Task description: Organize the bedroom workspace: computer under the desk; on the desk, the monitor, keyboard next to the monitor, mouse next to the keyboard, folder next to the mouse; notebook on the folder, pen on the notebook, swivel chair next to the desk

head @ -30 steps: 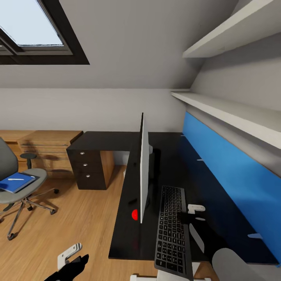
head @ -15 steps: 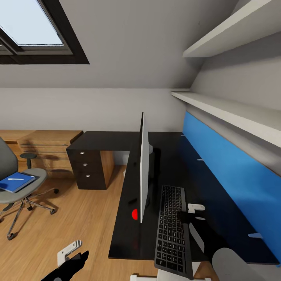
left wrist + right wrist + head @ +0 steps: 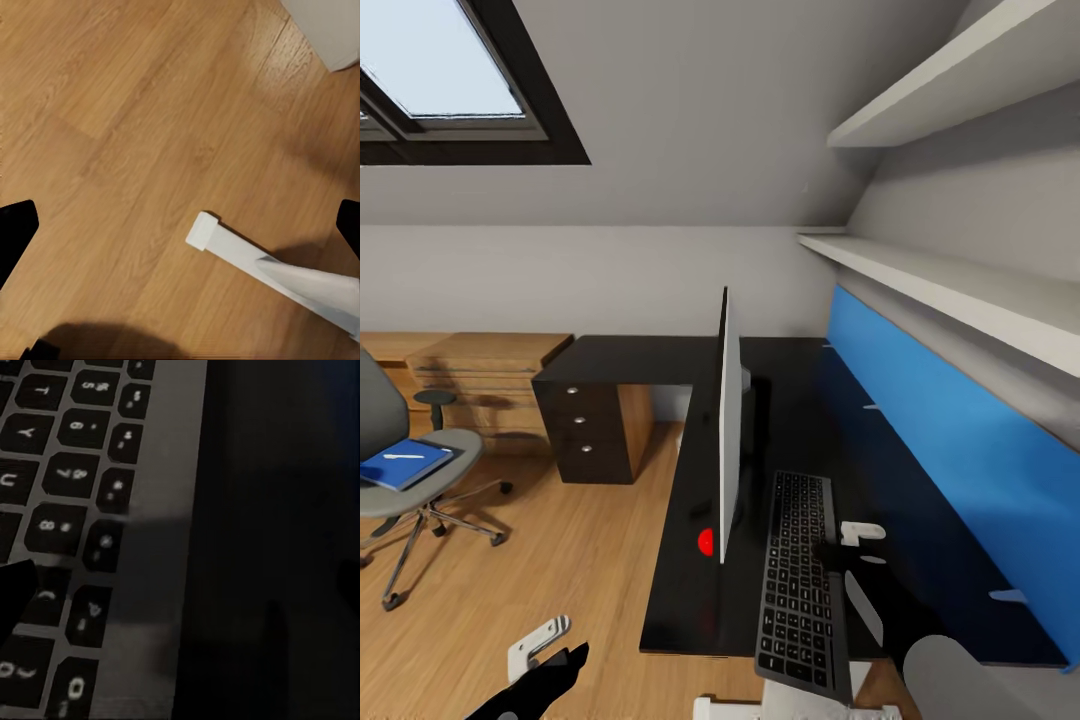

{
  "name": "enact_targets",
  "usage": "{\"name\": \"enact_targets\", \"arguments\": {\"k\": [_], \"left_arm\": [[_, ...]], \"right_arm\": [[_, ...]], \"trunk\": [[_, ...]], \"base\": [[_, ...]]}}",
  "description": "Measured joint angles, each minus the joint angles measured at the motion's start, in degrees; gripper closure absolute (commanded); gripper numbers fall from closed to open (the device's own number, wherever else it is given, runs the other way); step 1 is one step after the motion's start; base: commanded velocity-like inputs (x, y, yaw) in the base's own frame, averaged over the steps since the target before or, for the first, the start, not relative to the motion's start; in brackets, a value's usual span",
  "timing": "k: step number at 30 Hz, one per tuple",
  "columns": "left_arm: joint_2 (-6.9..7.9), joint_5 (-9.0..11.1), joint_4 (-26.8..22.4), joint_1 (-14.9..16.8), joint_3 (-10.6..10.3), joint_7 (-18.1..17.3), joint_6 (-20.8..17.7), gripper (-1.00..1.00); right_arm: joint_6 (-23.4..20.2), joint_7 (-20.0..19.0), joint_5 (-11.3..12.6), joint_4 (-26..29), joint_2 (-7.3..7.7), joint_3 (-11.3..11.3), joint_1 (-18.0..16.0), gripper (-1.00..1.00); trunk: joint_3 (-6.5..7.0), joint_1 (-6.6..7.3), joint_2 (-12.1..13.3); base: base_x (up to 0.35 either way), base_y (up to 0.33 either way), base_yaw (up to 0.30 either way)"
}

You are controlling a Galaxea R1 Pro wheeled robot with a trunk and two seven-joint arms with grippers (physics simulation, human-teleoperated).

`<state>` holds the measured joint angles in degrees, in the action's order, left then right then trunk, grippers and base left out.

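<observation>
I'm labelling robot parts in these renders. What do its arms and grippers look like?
The right gripper has black fingers and a white blocky bracket, behind it a pale grey rounded arm link. The left gripper matches: white bracket, black fingers. In the wrist views the fingertips show as black wedges.

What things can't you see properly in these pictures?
- Keyboard: its near end hangs past the desk edge, and the right arm covers one side in the head view.
- Monitor: seen edge-on, so the screen face is hidden.
- Folder: the blue notebook on the chair would cover it.
- Right gripper: dark against the desk; open or shut unclear.
</observation>
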<state>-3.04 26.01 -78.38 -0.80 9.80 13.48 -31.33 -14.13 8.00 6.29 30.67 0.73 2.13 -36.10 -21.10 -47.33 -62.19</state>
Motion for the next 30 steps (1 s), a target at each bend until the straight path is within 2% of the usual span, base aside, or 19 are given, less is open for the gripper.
{"name": "enact_targets", "arguments": {"k": [12,30], "left_arm": [[0.0,-0.1,0.0,0.0,0.0,0.0,0.1,-1.0],[0.0,-0.2,0.0,0.0,0.0,0.0,0.1,-1.0]], "right_arm": [[0.1,0.0,-0.1,0.0,-0.07,0.1,0.0,-1.0],[0.1,0.0,-0.2,0.1,-0.02,0.1,0.0,-1.0]], "trunk": [[0.0,0.02,0.0],[0.0,0.01,0.0]], "base": [[-0.068,-0.003,0.0],[-0.177,-0.031,0.0]]}}
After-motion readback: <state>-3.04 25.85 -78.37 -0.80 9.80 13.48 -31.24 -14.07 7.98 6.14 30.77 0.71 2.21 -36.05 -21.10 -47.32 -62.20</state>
